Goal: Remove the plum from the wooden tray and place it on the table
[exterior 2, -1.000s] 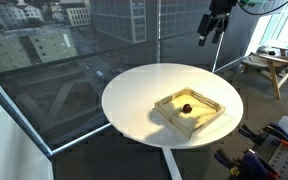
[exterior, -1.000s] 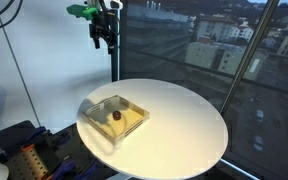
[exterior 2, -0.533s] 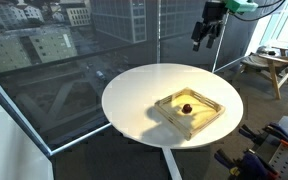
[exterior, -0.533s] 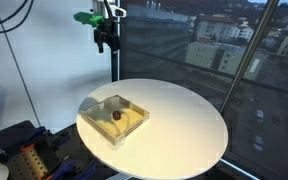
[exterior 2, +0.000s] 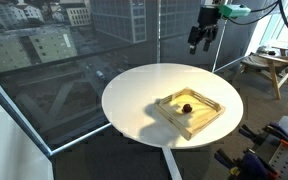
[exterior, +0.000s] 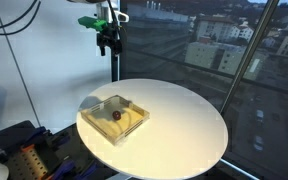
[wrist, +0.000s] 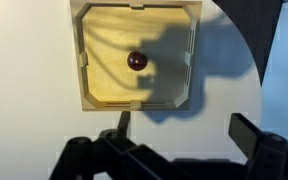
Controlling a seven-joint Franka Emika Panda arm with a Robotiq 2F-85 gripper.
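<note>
A small dark plum (exterior: 115, 116) (exterior 2: 185, 107) (wrist: 137, 61) lies near the middle of the pale wooden tray (exterior: 97, 112) (exterior 2: 206, 120) (wrist: 104, 85). The tray rests on the round white table (exterior: 179, 125) (exterior 2: 139, 95) (wrist: 29, 95), toward one side. My gripper (exterior: 107, 44) (exterior 2: 199, 42) (wrist: 184, 130) hangs high above the table, well clear of the tray, its jaws open with nothing between them. In the wrist view the tray sits above the two dark fingers (wrist: 246, 132).
Large windows with a city outside surround the table. A wooden chair (exterior 2: 269, 66) stands beyond the table in an exterior view. Equipment with orange parts (exterior: 24, 160) sits low beside the table. The table edge (wrist: 246, 55) curves past the tray in the wrist view.
The gripper has shifted slightly sideways high above the table, staying open. The plum and the tray have not moved.
</note>
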